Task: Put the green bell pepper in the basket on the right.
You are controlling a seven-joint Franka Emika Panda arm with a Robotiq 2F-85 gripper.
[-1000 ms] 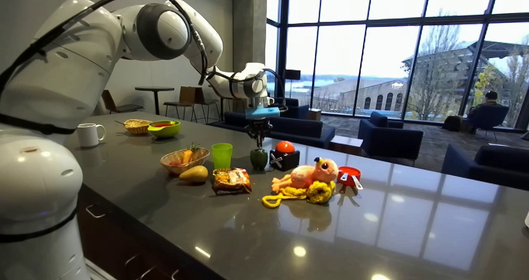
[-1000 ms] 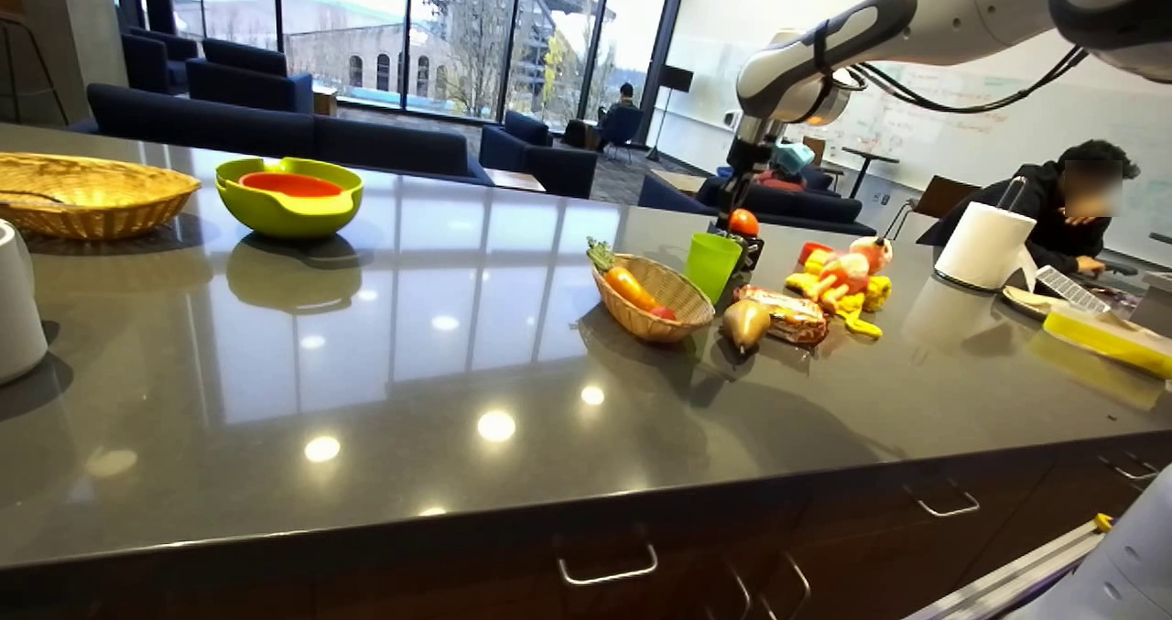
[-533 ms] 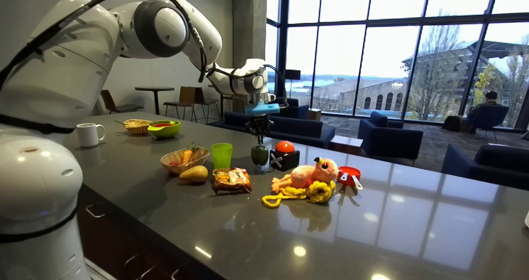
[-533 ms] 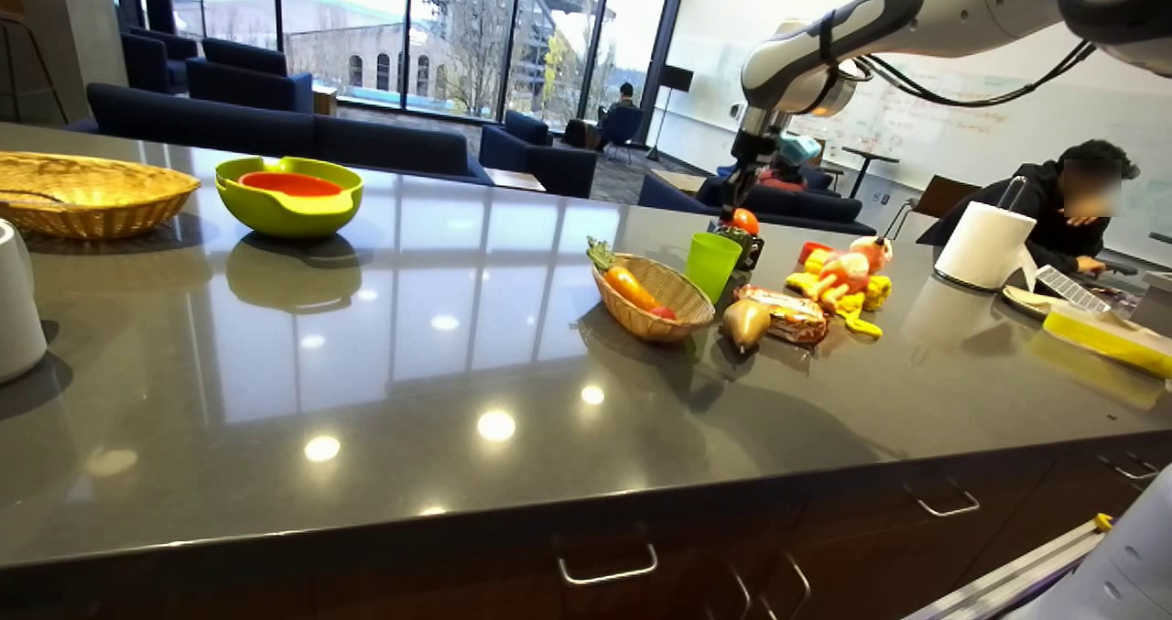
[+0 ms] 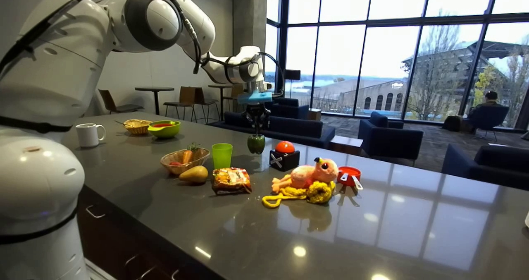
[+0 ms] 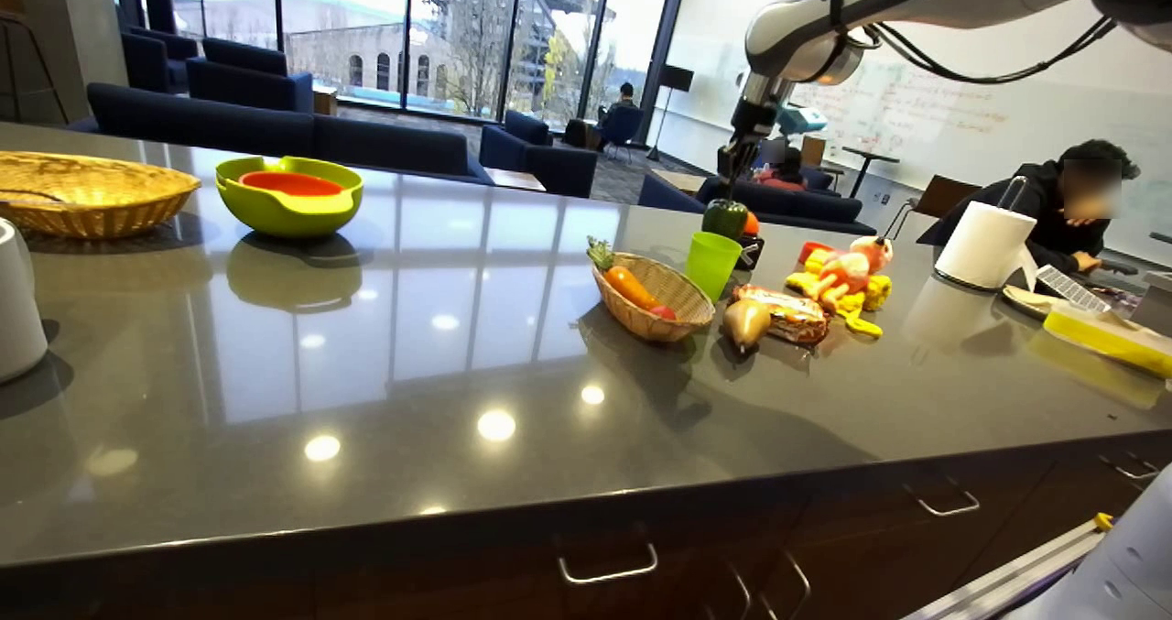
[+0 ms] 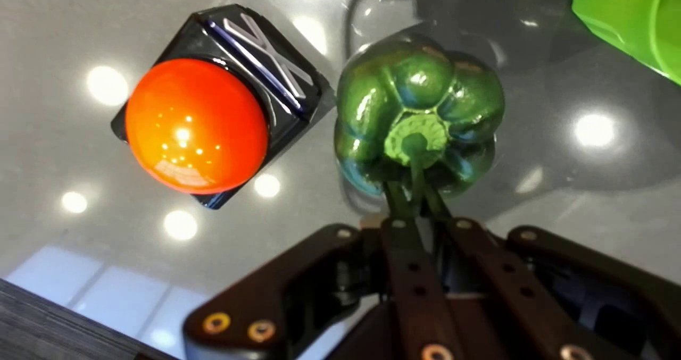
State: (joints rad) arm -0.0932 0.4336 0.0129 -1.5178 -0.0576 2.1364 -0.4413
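Observation:
The dark green bell pepper (image 5: 256, 144) hangs above the counter, and it also shows in an exterior view (image 6: 723, 221) and the wrist view (image 7: 367, 99). My gripper (image 5: 257, 132) points down and is shut on the pepper's stem, with the stem between its fingertips in the wrist view (image 7: 416, 198). The small wicker basket (image 6: 664, 329) holds a carrot and a red item. It stands to the right of a larger wicker basket (image 6: 101, 220) in both exterior views. The pepper is past the lime-green cup (image 5: 222, 156) from the small basket (image 5: 172, 167).
A black box with an orange dome button (image 7: 197, 126) stands close to the pepper. A yellow pear (image 5: 194, 174), a snack packet (image 5: 231, 180) and a pink plush bird (image 5: 308, 175) lie nearby. A green bowl (image 6: 288, 212) and a white mug (image 5: 87, 135) stand farther off.
My gripper has risen with the pepper held by its stem, lifting it off the counter. It has also shifted slightly away from the button box. The other objects have not moved.

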